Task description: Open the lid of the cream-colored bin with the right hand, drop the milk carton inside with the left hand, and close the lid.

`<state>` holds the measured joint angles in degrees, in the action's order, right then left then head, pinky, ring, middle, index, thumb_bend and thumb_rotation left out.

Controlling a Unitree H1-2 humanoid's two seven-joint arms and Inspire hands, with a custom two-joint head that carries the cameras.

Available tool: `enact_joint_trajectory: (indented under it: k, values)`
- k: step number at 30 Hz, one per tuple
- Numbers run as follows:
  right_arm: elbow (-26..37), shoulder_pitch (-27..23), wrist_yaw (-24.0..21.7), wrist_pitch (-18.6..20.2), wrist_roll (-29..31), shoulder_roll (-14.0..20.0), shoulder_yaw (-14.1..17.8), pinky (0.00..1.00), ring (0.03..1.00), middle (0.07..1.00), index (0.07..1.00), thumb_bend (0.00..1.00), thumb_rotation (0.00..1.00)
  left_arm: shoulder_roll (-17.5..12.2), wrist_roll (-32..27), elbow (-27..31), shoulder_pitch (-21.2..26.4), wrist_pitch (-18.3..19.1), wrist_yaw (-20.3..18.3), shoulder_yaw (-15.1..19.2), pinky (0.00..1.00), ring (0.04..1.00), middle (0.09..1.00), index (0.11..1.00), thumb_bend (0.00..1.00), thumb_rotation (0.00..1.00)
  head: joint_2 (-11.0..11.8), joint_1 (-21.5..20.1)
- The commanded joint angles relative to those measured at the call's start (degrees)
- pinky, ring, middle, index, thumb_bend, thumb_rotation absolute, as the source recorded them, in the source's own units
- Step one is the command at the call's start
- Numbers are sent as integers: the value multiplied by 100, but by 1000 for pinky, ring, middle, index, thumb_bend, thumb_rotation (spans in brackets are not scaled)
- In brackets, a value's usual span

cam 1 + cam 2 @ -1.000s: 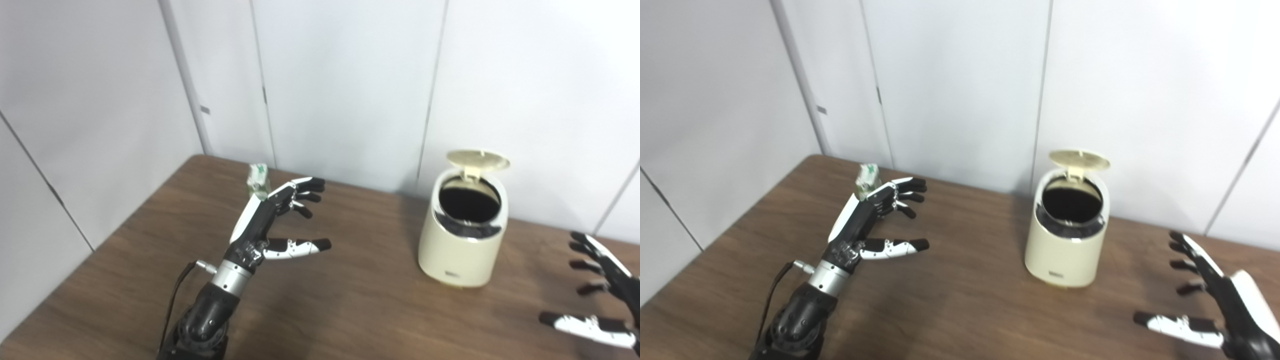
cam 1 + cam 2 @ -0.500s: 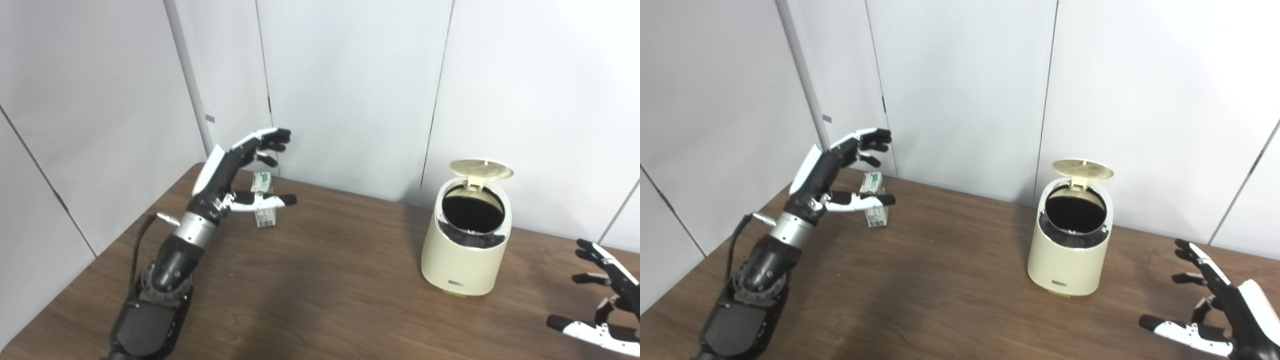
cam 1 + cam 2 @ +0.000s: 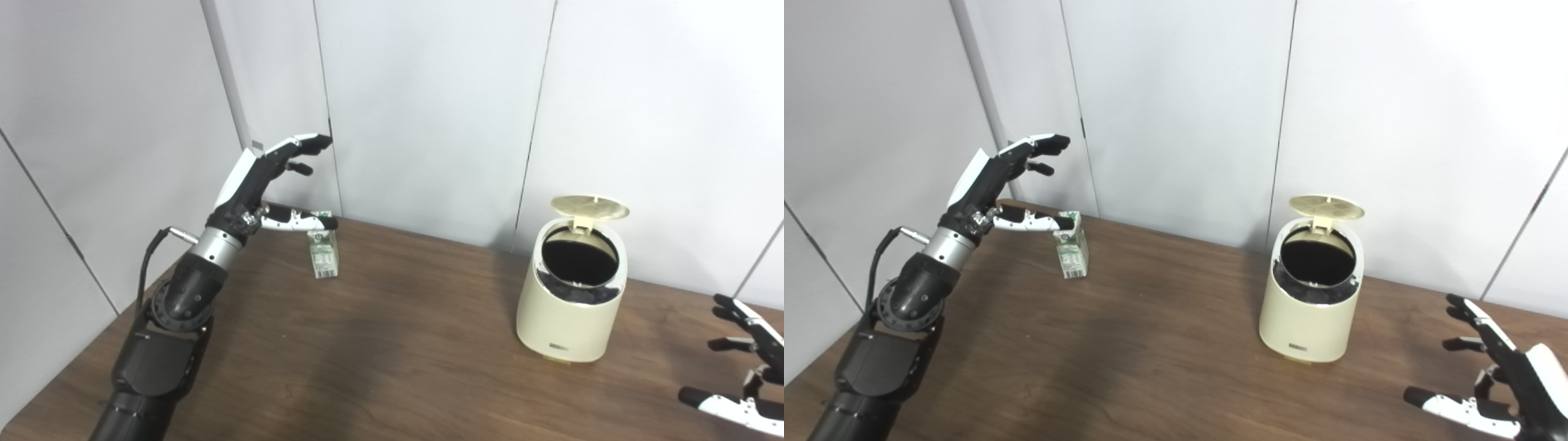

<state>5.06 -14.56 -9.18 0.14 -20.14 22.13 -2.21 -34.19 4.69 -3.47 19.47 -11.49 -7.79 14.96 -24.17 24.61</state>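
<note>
A cream-colored bin (image 3: pixel 569 312) stands on the brown table at the right, its round lid (image 3: pixel 589 206) tipped up and open, the dark inside showing. A small green-and-white milk carton (image 3: pixel 323 254) stands upright at the back left of the table. My left hand (image 3: pixel 264 184) is open and raised just left of and above the carton, thumb crossing in front of the carton's top; I cannot tell if it touches. My right hand (image 3: pixel 1497 380) is open and empty, low at the right edge, away from the bin.
The wooden table (image 3: pixel 392 355) ends at white wall panels (image 3: pixel 429 110) close behind the carton and bin. The table's left edge runs diagonally beside my left arm (image 3: pixel 171 324). Bare table lies between carton and bin.
My left hand has risen and swung left toward the wall, uncovering the carton. My right hand has barely moved. The camera tilted up slightly at first.
</note>
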Motion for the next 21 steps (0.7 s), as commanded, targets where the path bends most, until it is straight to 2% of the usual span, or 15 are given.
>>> enact_joint_trajectory:
  k: [1, 5, 8, 10, 18, 21]
  values:
    - [131, -143, 33, -145, 72, 130, 87, 216, 716, 888, 910, 910, 514, -286, -36, -63, 293, -228, -4, 12, 755, 851, 835, 831, 898, 16, -8, -11]
    - [128, -149, 19, -142, 101, 147, 94, 194, 709, 890, 906, 917, 519, -365, -80, -327, 369, -197, -100, -19, 811, 879, 856, 843, 928, 58, -12, -29]
    - [119, -141, 29, -172, 98, 159, 98, 155, 707, 877, 906, 933, 551, -423, -60, -561, 440, -305, -138, -55, 854, 893, 868, 854, 952, 82, -21, -41]
    - [137, -140, 9, -151, 118, 163, 100, 166, 702, 875, 907, 938, 562, -459, -29, -680, 481, -353, -152, -91, 874, 897, 871, 852, 974, 106, -27, -46]
    - [233, -95, -28, -104, 90, 214, 124, 182, 686, 881, 909, 942, 579, -558, 99, -1075, 566, -349, -130, -223, 898, 924, 905, 887, 1000, 175, -59, -78]
    - [246, -78, -30, -95, 57, 236, 129, 140, 677, 877, 907, 950, 598, -518, 58, -1212, 575, -392, -92, -218, 902, 942, 930, 908, 1000, 183, -71, -84]
